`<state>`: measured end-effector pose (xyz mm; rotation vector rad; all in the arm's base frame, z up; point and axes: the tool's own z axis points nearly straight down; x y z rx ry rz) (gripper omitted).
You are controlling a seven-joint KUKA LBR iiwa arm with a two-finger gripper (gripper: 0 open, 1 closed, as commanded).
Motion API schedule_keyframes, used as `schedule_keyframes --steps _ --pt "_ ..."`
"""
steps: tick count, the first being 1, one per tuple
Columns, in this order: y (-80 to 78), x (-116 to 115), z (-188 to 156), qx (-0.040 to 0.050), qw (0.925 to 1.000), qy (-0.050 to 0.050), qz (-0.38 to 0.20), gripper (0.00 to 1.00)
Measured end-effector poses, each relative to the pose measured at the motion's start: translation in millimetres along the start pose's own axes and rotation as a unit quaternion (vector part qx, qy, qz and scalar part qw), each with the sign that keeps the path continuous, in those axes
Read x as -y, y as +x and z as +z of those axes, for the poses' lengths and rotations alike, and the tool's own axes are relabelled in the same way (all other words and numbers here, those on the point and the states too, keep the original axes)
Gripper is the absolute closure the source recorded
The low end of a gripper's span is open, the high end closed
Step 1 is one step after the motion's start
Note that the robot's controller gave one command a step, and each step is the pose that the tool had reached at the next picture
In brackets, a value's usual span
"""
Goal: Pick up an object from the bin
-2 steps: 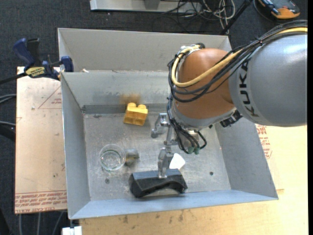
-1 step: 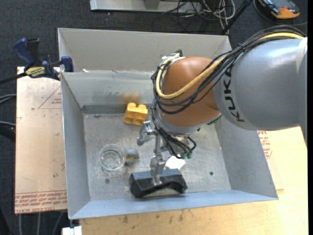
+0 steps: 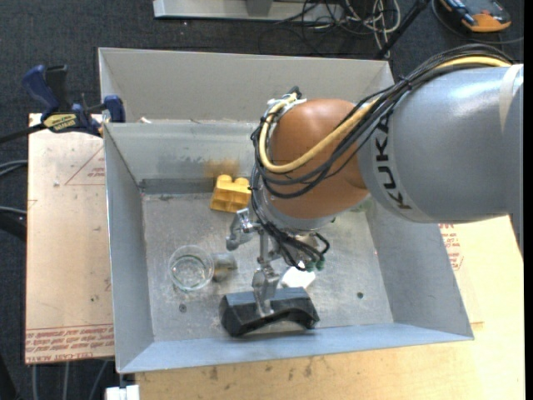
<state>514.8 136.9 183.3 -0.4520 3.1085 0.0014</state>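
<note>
My gripper (image 3: 265, 294) hangs low over the bin's front middle, its tip down on the top of a black curved object (image 3: 268, 315) that lies flat by the front wall. Just right of the gripper lies a small white piece with a green bit (image 3: 301, 275), partly hidden by the wrist. To the left, a clear round glass cup (image 3: 190, 270) stands on the floor with a small brownish lump (image 3: 223, 267) beside it.
A yellow block (image 3: 230, 193) lies near the back wall, left of the arm's orange cover. The arm and its cables hide the middle and right of the bin floor. Bare floor shows at the left and the front right.
</note>
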Motion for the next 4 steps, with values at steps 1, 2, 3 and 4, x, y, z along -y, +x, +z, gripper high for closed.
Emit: schedule_keyframes --steps 1,2,3,4 --pt "20.0 7.5 35.6 -0.0021 0.9950 -0.001 -0.099 0.00" --pt "21.5 7.4 100.6 0.0096 0.9898 0.003 -0.142 1.00" --pt "21.5 7.5 100.6 0.0098 0.9898 0.003 -0.142 1.00" --pt "22.2 30.5 -42.4 0.0005 0.9878 0.000 -0.156 1.00"
